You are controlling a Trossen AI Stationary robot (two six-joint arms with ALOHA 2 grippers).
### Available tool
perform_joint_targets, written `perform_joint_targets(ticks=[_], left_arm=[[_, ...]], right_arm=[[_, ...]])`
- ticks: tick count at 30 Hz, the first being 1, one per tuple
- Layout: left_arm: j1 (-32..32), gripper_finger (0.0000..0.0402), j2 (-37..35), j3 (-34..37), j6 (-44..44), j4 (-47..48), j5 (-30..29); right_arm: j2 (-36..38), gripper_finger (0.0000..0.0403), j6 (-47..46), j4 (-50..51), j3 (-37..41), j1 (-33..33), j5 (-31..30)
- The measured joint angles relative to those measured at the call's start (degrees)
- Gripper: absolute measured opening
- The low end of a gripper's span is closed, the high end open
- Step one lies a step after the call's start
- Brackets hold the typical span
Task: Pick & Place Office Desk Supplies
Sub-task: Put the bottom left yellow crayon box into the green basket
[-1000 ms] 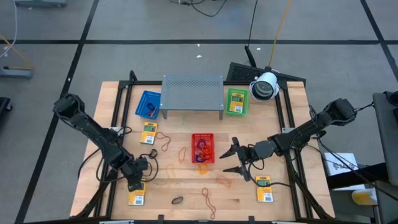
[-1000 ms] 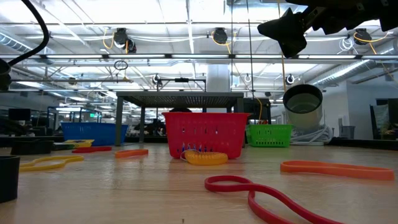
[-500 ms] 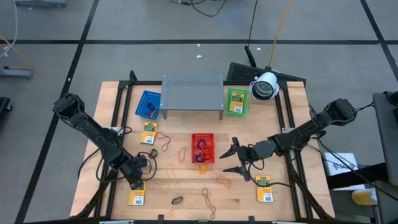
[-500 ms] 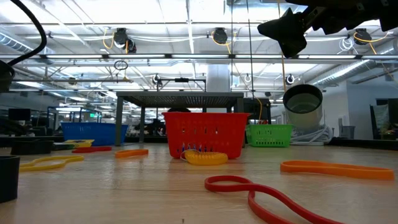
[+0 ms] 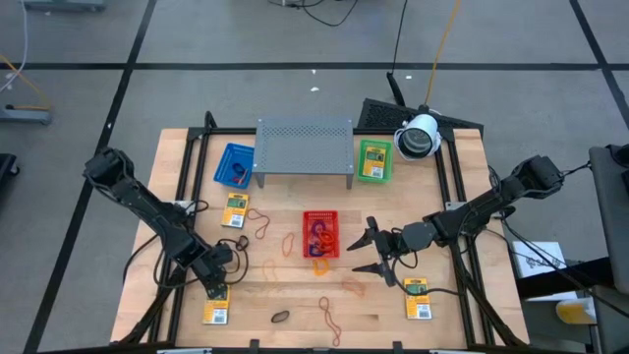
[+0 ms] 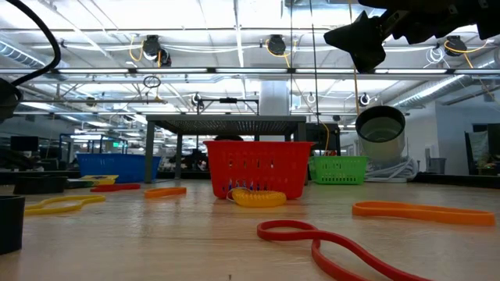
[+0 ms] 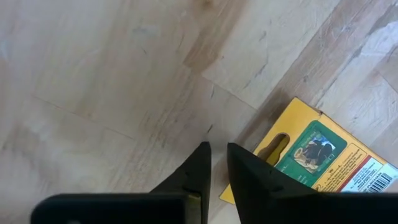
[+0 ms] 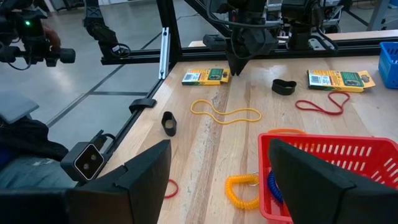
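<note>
From above, the left gripper (image 5: 213, 283) sat at the top edge of a yellow-and-green packet (image 5: 216, 307), risking a miss, while in its wrist view the jaws stood nearly closed, empty, beside that packet (image 7: 323, 158); the right gripper (image 5: 366, 252) hovered wide open, holding nothing.

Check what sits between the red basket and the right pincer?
Bare wood: high view shows nothing between the red basket and the open right pincer.

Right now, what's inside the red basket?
The red basket holds several coiled loops, one blue; a yellow one lies just outside. Its mesh wall hides the rest.
</note>
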State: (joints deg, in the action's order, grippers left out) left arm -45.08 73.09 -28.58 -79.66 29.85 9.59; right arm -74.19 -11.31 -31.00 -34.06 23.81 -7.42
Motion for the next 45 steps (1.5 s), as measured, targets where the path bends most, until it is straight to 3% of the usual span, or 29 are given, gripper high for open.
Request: perform_joint_targets(ticks=[10, 18, 32, 45], left_arm=[[-0.13, 0.0115, -0.04, -0.17, -0.67, 0.53, -2.28], [-0.17, 0.0151, -0.06, -0.24, -10.71, 0.97, -6.86], [-0.17, 0.0152, -0.06, -0.07, 5.78, -2.09, -4.93], [-0.57, 0.0152, -0.04, -0.07, 8.79, -4.29, -4.96]], right_arm=[[0.00, 0.0258, 0.00, 0.00, 0.00, 0.00, 0.00], [0.00, 0.0258, 0.00, -0.02, 0.00, 0.02, 0.00], [0.02, 0.0258, 0.00, 0.00, 0.00, 0.01, 0.00], [0.02, 0.0258, 0.00, 0.00, 0.00, 0.02, 0.00]])
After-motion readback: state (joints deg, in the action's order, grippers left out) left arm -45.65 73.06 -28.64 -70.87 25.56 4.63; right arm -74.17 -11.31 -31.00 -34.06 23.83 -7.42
